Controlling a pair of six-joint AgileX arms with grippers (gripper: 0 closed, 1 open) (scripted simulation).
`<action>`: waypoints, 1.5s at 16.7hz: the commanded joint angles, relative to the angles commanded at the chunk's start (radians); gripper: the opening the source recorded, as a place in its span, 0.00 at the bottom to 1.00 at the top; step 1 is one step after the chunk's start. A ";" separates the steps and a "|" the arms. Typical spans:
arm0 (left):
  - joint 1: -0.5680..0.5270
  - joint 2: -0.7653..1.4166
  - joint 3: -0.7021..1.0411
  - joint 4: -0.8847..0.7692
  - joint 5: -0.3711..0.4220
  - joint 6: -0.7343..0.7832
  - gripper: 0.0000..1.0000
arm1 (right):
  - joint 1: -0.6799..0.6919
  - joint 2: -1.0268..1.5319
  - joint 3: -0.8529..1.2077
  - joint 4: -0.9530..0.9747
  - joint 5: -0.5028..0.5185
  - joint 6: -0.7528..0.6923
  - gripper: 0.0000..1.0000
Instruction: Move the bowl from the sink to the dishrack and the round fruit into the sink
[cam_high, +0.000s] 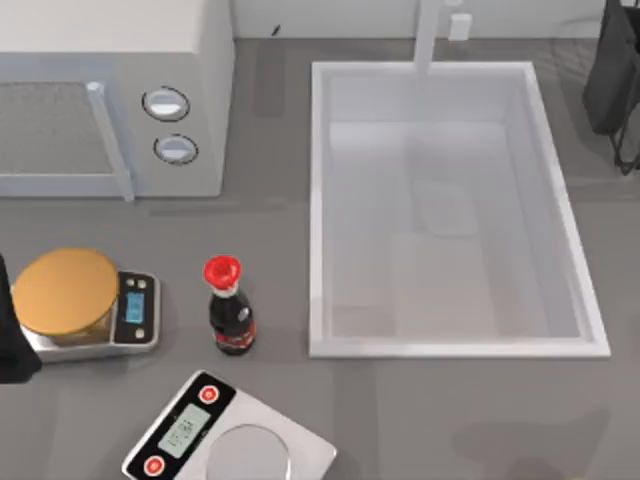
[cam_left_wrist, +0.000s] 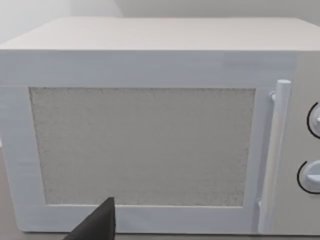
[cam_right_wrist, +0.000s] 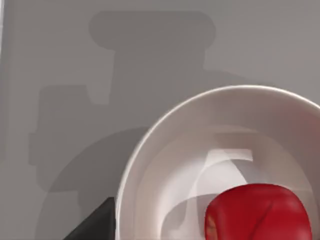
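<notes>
The sink (cam_high: 318, 200) is a large white basin with a raised rim, right of the table's middle, with its white tap (cam_high: 428, 35) at the back; nothing lies in the basin. The round fruit (cam_right_wrist: 257, 212), glossy red, rests inside a white round dish (cam_right_wrist: 165, 150) on grey surface, close under my right wrist camera. My right arm (cam_high: 612, 80) hangs at the front right, out of the top view. My left arm (cam_high: 8, 335) is parked at the table's left edge. The bowl and the dishrack are out of view.
A white microwave (cam_high: 110, 90) fills the back left and faces the left wrist camera (cam_left_wrist: 150, 125). A scale bearing an orange-gold disc (cam_high: 65, 290) sits at left. A dark bottle with a red cap (cam_high: 230, 310) stands beside the sink. A second scale (cam_high: 230, 435) lies at the front.
</notes>
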 joint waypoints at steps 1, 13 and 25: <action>0.000 0.000 0.000 0.000 0.000 0.000 1.00 | -0.021 0.095 0.055 -0.063 0.001 -0.021 1.00; 0.000 0.000 0.000 0.000 0.000 0.000 1.00 | -0.149 0.613 0.408 -0.440 -0.004 -0.147 1.00; 0.000 0.000 0.000 0.000 0.000 0.000 1.00 | -0.146 0.781 0.203 -0.046 -0.004 -0.139 1.00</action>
